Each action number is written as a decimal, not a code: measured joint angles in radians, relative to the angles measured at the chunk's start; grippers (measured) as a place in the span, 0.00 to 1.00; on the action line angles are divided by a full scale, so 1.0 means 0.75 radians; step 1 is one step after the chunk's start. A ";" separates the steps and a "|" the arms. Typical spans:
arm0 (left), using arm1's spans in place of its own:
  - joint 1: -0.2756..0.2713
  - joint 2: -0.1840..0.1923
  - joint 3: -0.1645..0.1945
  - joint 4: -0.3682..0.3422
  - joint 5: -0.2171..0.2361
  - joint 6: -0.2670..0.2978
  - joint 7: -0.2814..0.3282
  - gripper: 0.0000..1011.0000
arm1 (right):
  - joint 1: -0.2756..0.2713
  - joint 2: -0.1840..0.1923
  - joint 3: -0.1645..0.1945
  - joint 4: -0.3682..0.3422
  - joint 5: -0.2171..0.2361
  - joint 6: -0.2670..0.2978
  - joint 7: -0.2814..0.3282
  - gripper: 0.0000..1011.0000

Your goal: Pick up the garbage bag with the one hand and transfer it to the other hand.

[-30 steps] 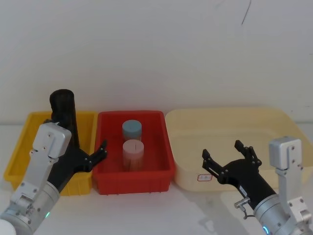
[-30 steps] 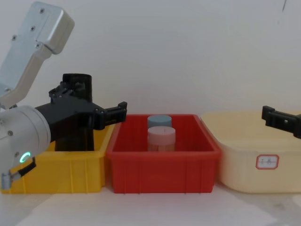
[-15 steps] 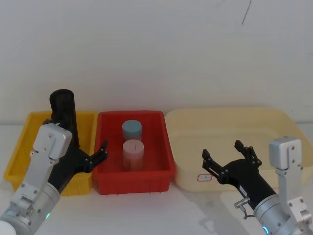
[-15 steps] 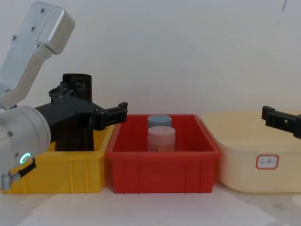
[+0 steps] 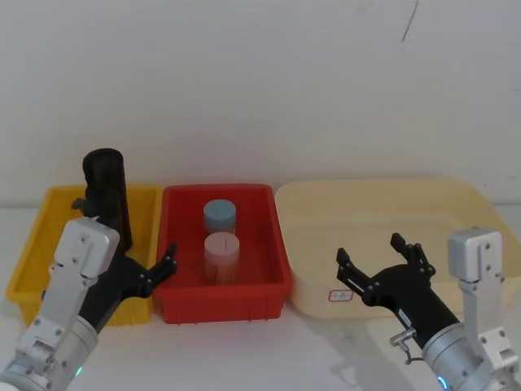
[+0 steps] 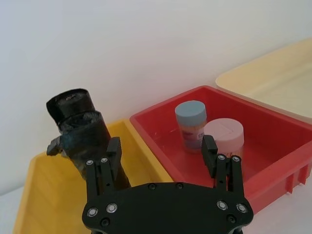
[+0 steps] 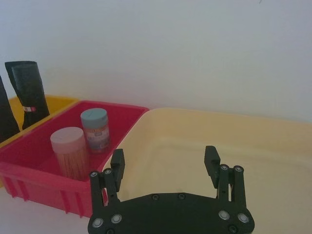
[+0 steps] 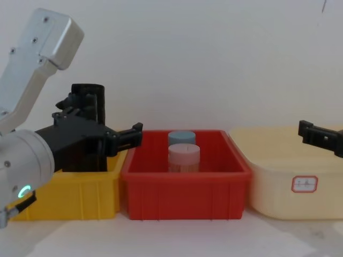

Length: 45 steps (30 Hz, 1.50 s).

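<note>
The garbage bag (image 5: pixel 106 191) stood upright in the yellow bin (image 5: pixel 32 252) at frame left, sides free for gripping. The left claw (image 6: pixel 162 146) hovered beside it, spread and empty. The right claw (image 5: pixel 369 251), also spread, sat lower right, seemingly for handover.

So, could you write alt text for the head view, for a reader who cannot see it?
A black garbage bag stands upright in a yellow bin, with the open left gripper in front of it, not holding it. A red bin beside it holds two jars; the open right gripper hovers by a cream tub.
</note>
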 joint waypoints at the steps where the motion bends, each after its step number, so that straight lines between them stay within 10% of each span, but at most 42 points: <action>1: 0.007 -0.001 -0.003 -0.004 0.003 0.003 0.006 0.99 | 0.000 0.000 0.000 0.000 0.000 0.000 0.000 0.99; 45: 0.036 -0.068 -0.114 0.041 0.031 0.050 0.080 0.99 | 0.000 0.000 0.000 0.000 0.000 0.000 0.000 0.99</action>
